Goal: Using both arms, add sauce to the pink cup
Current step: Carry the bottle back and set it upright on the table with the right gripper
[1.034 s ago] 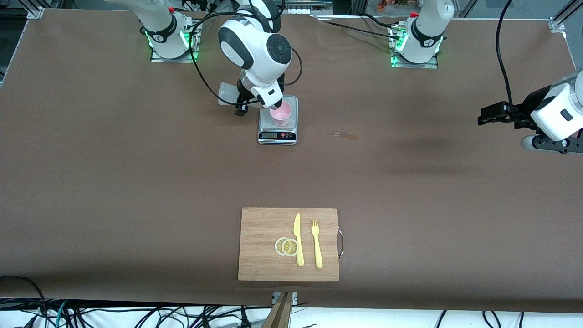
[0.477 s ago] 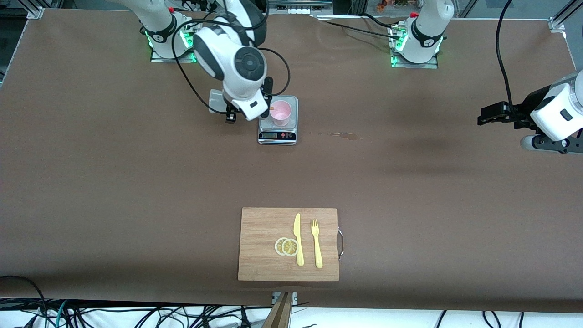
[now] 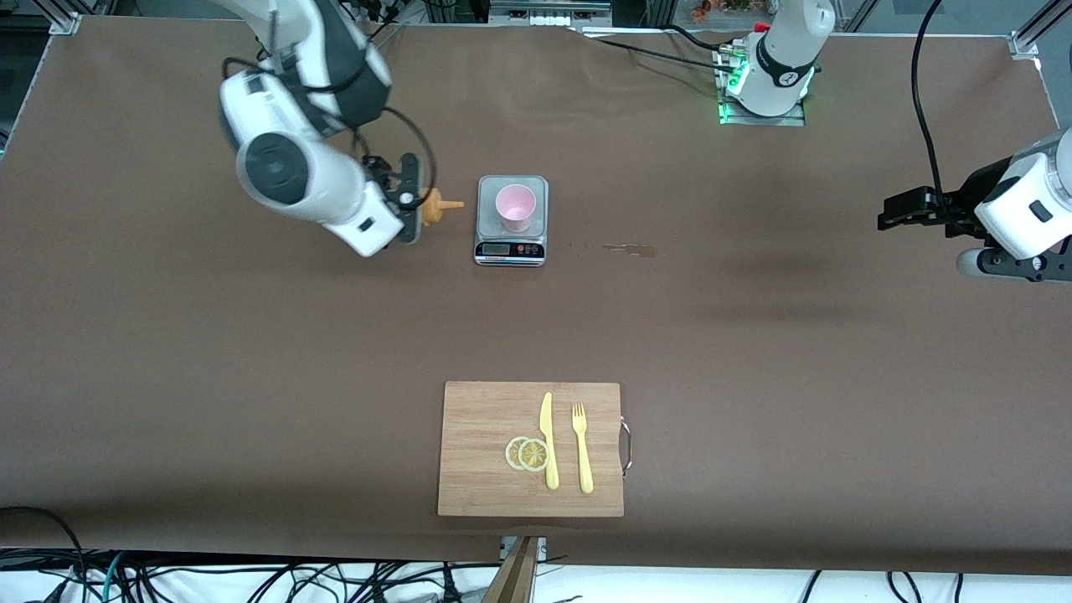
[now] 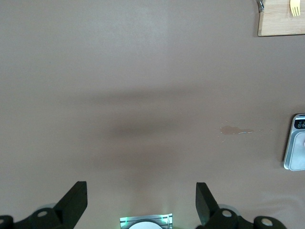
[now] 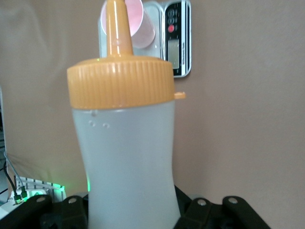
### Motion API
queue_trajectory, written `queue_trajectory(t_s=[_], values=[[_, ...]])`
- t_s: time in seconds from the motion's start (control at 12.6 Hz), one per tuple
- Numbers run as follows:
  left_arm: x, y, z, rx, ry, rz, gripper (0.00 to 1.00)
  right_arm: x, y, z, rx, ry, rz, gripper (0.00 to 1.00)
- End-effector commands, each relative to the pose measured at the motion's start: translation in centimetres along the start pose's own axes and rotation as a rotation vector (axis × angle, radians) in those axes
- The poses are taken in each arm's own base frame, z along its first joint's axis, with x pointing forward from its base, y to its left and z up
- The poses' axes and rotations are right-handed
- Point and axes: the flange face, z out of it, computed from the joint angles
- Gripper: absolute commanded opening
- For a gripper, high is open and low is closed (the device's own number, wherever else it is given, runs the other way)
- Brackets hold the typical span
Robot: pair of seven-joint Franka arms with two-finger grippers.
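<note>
On the brown bench (image 3: 754,335) we note the right gripper (image 3: 412,201), fingers clamped on the sauce (image 5: 126,157), has withdrawn from over the pink cup (image 3: 515,206), so pouring appears finished, while the left gripper (image 4: 141,202) waits with fingers apart.

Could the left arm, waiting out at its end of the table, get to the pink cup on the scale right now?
Probably yes. The left gripper is open and holds nothing, and only bare table lies between it and the pink cup on the scale. The right gripper, shut on the sauce, is beside the scale toward the right arm's end.
</note>
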Motion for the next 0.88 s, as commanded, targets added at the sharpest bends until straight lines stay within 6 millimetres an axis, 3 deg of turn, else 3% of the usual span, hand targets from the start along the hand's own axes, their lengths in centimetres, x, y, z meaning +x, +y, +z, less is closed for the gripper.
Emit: queue_trajectory(t_s=[0.0, 0.16, 0.4, 0.64, 0.8], values=[[0.2, 0.2, -0.6, 0.01, -0.004, 0.023, 1.0, -6.0, 2.4, -1.5, 0.069, 0.185, -0.074, 0.41], [0.2, 0.1, -0.6, 0.01, -0.004, 0.021, 1.0, -11.3, 4.2, -1.2, 0.091, 0.285, -0.163, 0.41], [0.2, 0.1, -0.6, 0.01, -0.004, 0.02, 1.0, -19.7, 6.5, 1.4, 0.147, 0.486, -0.308, 0.41], [0.2, 0.2, -0.6, 0.01, -0.004, 0.023, 1.0, -27.1, 7.9, 6.3, 0.168, 0.68, -0.462, 0.41], [0.2, 0.2, -0.6, 0.01, -0.004, 0.021, 1.0, -30.8, 8.4, 10.5, 0.174, 0.807, -0.548, 0.41]])
